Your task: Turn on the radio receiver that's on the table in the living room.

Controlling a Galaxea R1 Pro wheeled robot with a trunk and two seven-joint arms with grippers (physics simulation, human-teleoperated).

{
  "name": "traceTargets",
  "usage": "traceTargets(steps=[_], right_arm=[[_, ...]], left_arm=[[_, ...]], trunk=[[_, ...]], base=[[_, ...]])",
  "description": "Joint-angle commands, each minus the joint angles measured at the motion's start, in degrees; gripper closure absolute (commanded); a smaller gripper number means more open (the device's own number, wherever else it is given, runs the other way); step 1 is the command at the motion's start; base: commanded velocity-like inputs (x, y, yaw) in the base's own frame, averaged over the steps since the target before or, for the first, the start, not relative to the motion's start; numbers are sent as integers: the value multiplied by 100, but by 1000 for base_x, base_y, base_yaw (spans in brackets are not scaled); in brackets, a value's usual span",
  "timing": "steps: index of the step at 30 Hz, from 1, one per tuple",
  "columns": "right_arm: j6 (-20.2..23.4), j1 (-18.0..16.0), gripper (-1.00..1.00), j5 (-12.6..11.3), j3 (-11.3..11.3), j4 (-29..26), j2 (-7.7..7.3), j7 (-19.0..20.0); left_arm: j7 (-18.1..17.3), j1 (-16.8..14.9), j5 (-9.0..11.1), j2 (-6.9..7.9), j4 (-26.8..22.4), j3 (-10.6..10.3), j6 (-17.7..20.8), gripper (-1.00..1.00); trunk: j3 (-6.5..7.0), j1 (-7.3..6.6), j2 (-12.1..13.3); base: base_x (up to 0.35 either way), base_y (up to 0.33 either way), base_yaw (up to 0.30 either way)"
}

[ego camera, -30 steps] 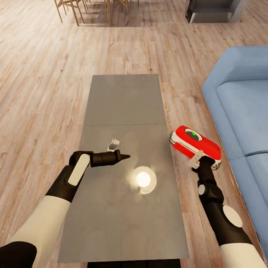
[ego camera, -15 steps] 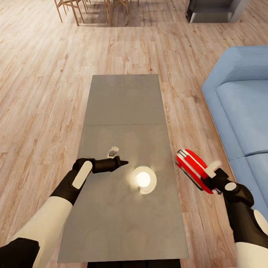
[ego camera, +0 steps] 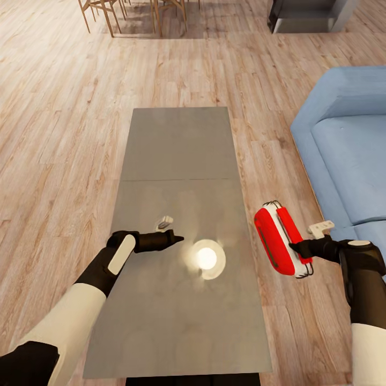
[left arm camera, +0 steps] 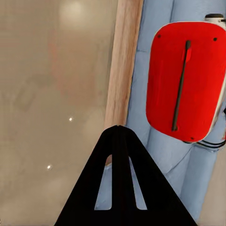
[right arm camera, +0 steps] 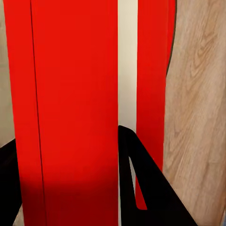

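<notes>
Radio receiver [ego camera: 281,239] on edge, face hidden, in right gripper [ego camera: 295,247].

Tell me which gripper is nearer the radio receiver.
Right. The right gripper is shut on the radio receiver beside the table; the left gripper hovers over the tabletop, well apart.

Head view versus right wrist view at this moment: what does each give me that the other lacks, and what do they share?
Head view: the grey table, blue sofa, the left gripper shut over the table, and the whole radio receiver held off the table's edge. Right wrist view: the close-up of a finger against the radio's white band. Both: the red radio, the right gripper and wood floor.
</notes>
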Motion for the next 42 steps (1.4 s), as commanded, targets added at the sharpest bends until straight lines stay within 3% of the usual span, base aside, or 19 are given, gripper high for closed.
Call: traceTargets(steps=[1,9,12,15,18,22,25,38,42], right_arm=[[80,-32,100,-16,0,-35,-5,25],[413,-257,100,-55,31,-161,68,57],[626,-292,100,-55,81,-141,185,42],[706,-305,100,-8,342,-115,464,-17],[744,-313,100,63,794,-104,854,-279],[823,-315,100,96,1089,-101,1151,-641],[861,-316,100,107,1222,-101,1292,-845],[885,-316,100,138,1328,-89,1516,-1154],[885,-315,100,303,1682,-66,1648,-1418]], left_arm=[[0,0,-14,-4,0,0,0,100],[-1,0,-37,-7,-1,-1,-1,100],[-1,0,-41,-9,-16,-1,-5,100],[-1,0,-44,-7,-39,-2,-3,100],[-1,0,-45,-3,-64,-6,-1,100],[-6,0,-82,10,-80,-12,4,100],[-9,0,-162,20,-90,-16,13,100],[-8,0,-308,8,-95,-10,17,100],[-7,0,-311,0,-97,-9,17,100]], trunk=[[0,0,0],[0,0,0],[0,0,0],[0,0,0],[0,0,0],[0,0,0],[0,0,0],[0,0,0],[0,0,0]], base=[[0,0,0],[0,0,0],[0,0,0],[0,0,0],[0,0,0],[0,0,0],[0,0,0],[0,0,0],[0,0,0]])
